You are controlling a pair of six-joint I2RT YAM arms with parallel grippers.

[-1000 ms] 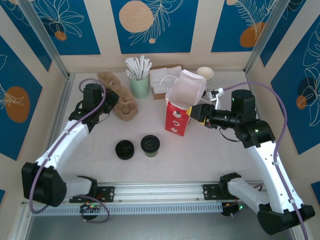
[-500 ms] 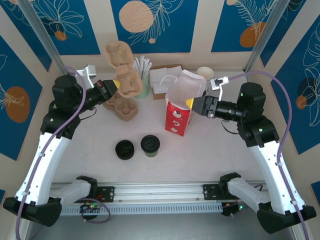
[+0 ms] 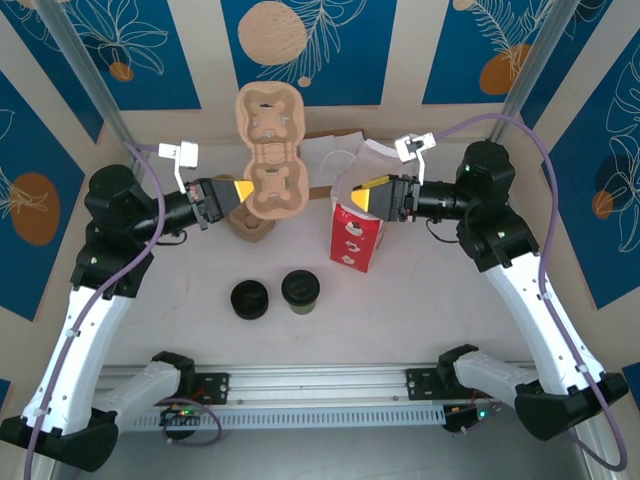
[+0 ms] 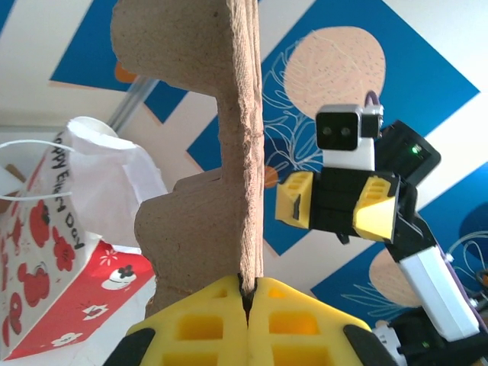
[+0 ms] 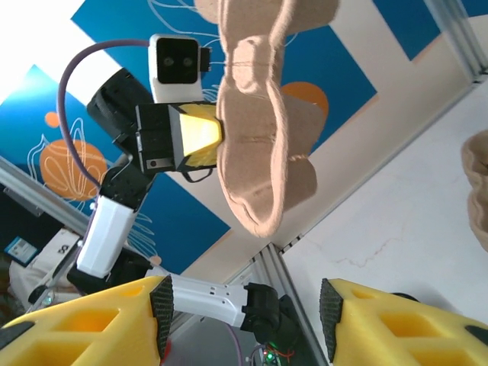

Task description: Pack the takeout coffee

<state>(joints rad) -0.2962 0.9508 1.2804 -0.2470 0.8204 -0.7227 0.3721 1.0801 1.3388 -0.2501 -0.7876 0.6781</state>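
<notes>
Blue wall panels with pale leaf drawings and orange discs stood around a white table (image 3: 420, 300). The takeout coffee (image 3: 300, 290) stood upright on the table, just below the centre of the overhead view. It was a short paper cup with dark olive-green sides, and its round black lid hid most of the body from above. A low black round piece (image 3: 249, 299) lay just to its left, near it but not touching. A red bag (image 3: 355, 235) with white handles and an open mouth stood above and to the right of the cup and was much taller than it.

The left gripper (image 3: 243, 191) was up off the table at centre left. Its yellow fingers (image 4: 206, 332) were clenched on one long edge of a tan pulp cup carrier (image 3: 270, 150), which stood on end in the air, its upper end at the top of the overhead view. More tan carriers (image 3: 250, 224) lay on the table beneath it. The right gripper (image 3: 360, 196) hung well above the bag. Its jaws stood apart and nothing was between them.
</notes>
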